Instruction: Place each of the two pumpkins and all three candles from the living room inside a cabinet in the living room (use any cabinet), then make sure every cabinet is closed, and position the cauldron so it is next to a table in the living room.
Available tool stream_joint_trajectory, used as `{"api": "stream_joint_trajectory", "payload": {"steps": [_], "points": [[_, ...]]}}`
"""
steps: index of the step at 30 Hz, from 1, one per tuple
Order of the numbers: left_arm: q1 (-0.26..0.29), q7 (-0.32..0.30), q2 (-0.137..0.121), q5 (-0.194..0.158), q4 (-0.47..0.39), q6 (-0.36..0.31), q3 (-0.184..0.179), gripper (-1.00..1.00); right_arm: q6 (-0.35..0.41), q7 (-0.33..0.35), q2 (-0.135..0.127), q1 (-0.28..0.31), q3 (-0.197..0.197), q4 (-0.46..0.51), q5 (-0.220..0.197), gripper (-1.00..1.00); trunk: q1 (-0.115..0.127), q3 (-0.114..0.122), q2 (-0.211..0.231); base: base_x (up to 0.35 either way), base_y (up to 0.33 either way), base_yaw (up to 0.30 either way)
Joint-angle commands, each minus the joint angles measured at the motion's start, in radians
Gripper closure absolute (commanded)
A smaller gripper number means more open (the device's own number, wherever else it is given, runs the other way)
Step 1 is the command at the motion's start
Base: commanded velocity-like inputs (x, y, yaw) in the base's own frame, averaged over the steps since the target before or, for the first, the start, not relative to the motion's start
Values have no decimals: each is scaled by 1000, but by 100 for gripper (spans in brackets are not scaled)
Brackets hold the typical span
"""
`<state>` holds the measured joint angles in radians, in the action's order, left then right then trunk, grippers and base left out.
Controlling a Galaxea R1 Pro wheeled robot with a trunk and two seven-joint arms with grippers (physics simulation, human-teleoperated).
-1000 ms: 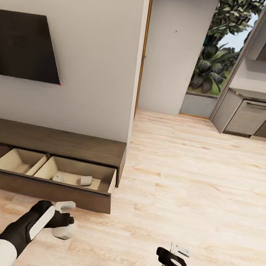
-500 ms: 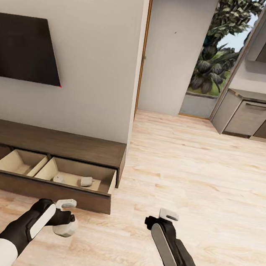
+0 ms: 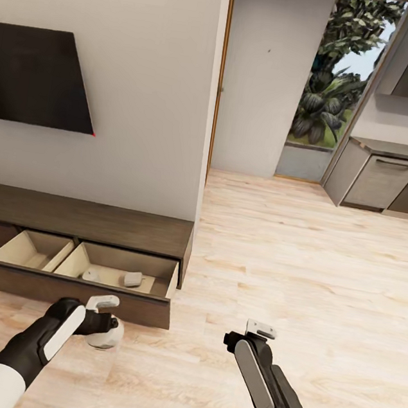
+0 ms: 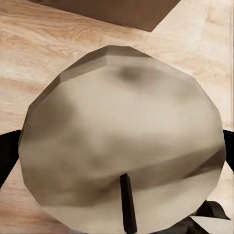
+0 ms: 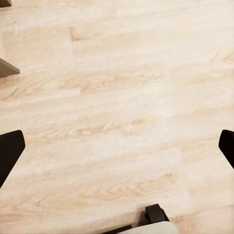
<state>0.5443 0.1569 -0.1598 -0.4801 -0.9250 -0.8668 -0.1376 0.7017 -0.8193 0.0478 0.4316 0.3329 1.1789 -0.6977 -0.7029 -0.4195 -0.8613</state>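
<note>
Candle [image 3: 104,338], a pale stubby cylinder, sits clamped in the left gripper [image 3: 103,327], low over the wooden floor [image 3: 299,263] and just short of the pulled-out drawer front of the cabinet [image 3: 85,220]. In the left wrist view the same candle [image 4: 122,146] spreads between the dark fingertips [image 4: 9,151], its faceted top and black wick toward the camera, with a corner of the brown drawer front beyond it.

Ahead of the left gripper and slightly above it, the drawer stands open with 2 pale compartments. The compartment nearer the gripper holds 2 more candles [image 3: 132,278], lying close together on the beige bottom; the compartment further to the left looks bare as far as its visible part goes. Over the cabinet, well above the left gripper, a dark TV screen [image 3: 37,77] hangs on the grey wall.

To the right of the left gripper, well apart from it, the right gripper [image 3: 260,330] hovers over bare floor. The right wrist view shows its fingers [image 5: 9,151] spread wide with nothing but floorboards between them.

Far beyond the right gripper, a glass door shows green foliage, and grey kitchen units [image 3: 382,180] stand at the far right.
</note>
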Motion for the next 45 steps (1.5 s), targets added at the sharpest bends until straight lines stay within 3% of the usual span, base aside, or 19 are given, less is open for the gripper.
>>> {"api": "stream_joint_trajectory", "payload": {"steps": [1, 11, 45], "points": [[-1, 9, -2, -11, -7, -3, -4, 100, 3, -10, 0, 1, 1, 1, -8, -100, 0, -1, -1, 0, 0, 0], [-6, 9, -4, -4, -31, -3, -5, 100, 1, -8, 0, 1, 2, -1, -9, -100, 0, -1, -1, 83, 0, 0], [-6, 9, -3, -3, -20, -1, -4, 100, -1, -3, 0, 1, 2, -3, -9, -100, 0, -1, -1, 318, 0, 0]]}}
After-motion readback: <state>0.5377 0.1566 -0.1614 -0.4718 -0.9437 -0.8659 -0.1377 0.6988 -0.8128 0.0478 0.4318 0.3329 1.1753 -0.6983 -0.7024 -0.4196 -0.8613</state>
